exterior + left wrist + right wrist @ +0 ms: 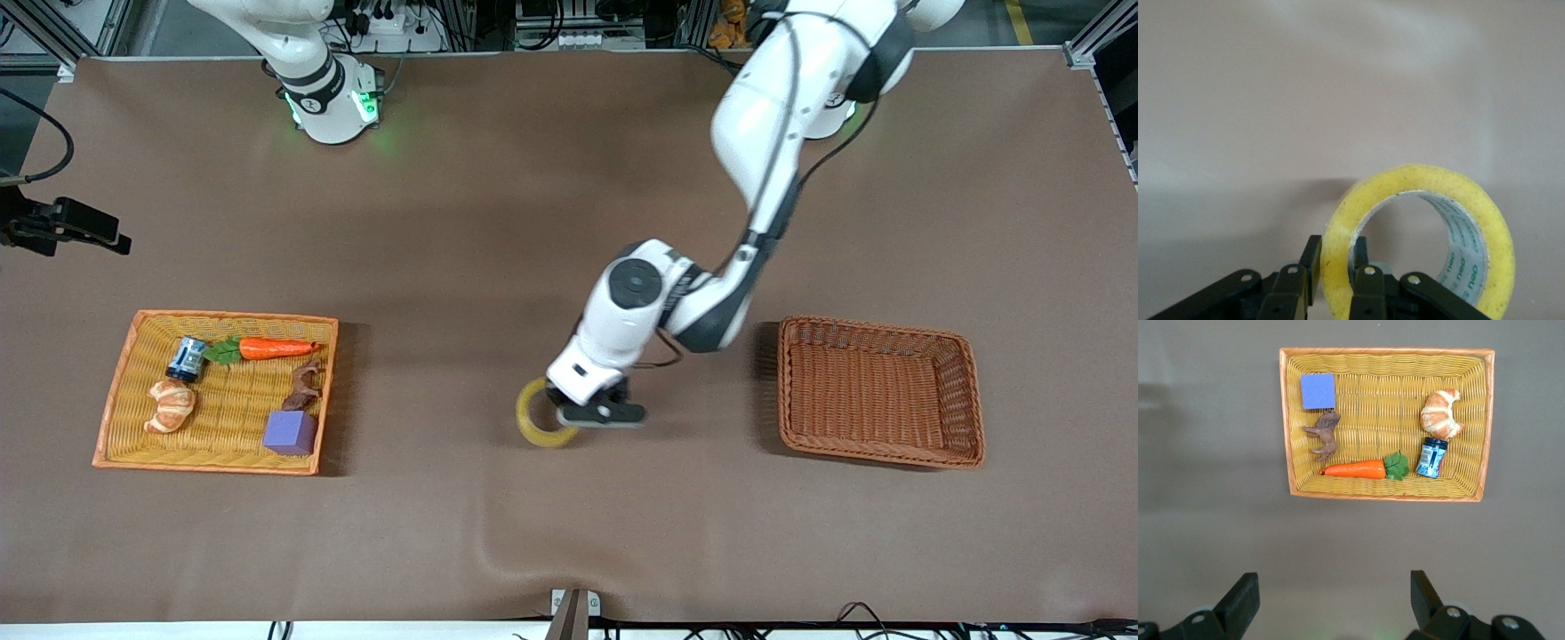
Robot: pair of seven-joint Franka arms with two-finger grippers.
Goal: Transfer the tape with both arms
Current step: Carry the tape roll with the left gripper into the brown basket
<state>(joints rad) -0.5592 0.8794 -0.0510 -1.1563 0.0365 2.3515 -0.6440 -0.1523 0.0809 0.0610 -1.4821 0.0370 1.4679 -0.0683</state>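
Yellowish tape [542, 413] stood on edge mid-table between the two baskets, its wall pinched by the left gripper [1333, 277]; whether it had lifted clear I couldn't tell. Right gripper [1331, 603] waited wide over the yellow basket [1288, 420]. Second leg seemed underway; next, carry it to the brown basket [880, 391].

Brown table cover [498, 178], perhaps felt.

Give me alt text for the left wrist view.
The left pincer is shut on the wall of an upright yellow tape roll, one finger outside the ring and one inside. The brown table fills the rest.
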